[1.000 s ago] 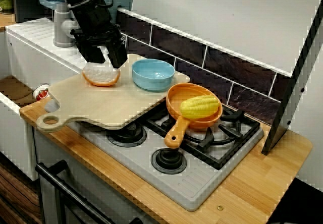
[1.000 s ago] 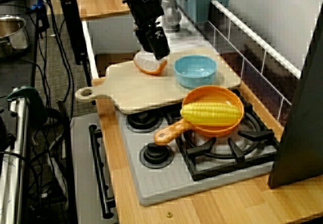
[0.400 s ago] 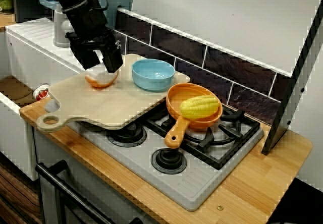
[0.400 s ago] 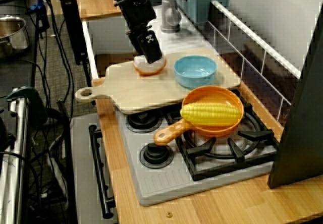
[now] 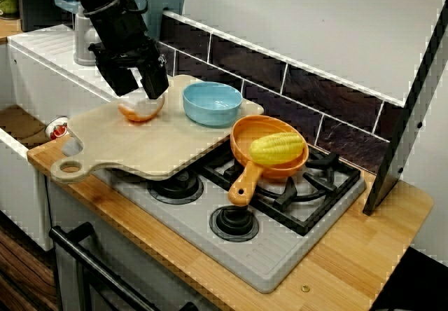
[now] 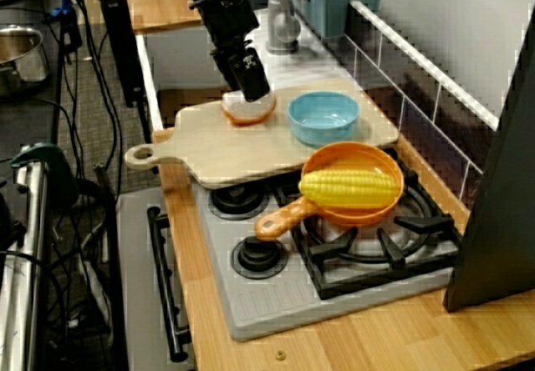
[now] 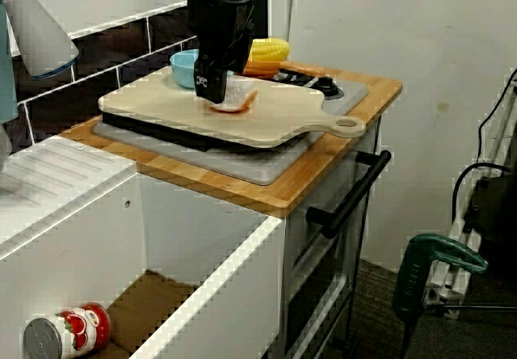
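**View from the front of the stove.** The gripper [image 5: 138, 95] stands low over an orange-rimmed white slice [image 5: 140, 110] lying at the rear left of the cutting board [image 5: 140, 146]. Its fingers [image 5: 155, 83] are apart and straddle the slice. Whether they pinch it or merely flank it cannot be told. The blue bowl [image 5: 212, 104] stands just beside the slice, apart from it. The board spans the left burners, which probably gives a flat working surface.

**View along the bench.** The gripper [image 6: 249, 93] comes down steeply, hiding the top of the slice [image 6: 248, 112]. The orange pan [image 6: 359, 208] rests on the grate, and its wall apparently keeps the corn cob [image 6: 349, 187] from rolling.

**View from the sink side.** The slice [image 7: 236, 100] lies flat on the board [image 7: 275, 120]. The gripper [image 7: 212, 92] touches it from above. A tin [image 7: 65, 332] lies in the open drawer below.
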{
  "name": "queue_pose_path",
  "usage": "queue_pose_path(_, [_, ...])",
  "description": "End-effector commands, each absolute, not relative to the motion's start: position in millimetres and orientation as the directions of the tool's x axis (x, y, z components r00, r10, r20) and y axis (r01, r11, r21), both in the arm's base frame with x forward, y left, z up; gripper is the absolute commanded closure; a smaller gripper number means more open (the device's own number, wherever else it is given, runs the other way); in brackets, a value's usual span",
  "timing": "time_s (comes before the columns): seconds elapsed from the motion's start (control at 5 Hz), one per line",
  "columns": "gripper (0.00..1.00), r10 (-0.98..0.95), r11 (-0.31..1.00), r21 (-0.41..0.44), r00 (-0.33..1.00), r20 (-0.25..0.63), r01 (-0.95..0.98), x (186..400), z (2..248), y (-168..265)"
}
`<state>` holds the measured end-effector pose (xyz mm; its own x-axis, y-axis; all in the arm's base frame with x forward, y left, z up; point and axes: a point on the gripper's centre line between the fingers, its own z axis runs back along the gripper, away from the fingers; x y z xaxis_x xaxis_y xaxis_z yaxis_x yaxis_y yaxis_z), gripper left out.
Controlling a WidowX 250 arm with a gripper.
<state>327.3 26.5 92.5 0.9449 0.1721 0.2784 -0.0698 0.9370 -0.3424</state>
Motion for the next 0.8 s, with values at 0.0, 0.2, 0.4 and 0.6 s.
queue_pose_path(0.0, [0.0,0.175,0.949,-0.309,0.929,0.325,-0.07,335.8,90.6,33.5])
queue_pose_path(0.2, [0.0,0.171,0.951,-0.301,0.93,0.324,-0.07,335.8,86.1,32.5])
queue_pose_path(0.4, [0.52,0.17,0.951,-0.3,0.933,0.317,-0.072,336.1,81.5,32.8])
queue_pose_path(0.6, [1.0,0.169,0.952,-0.299,0.932,0.322,-0.069,335.1,82.7,33.8])
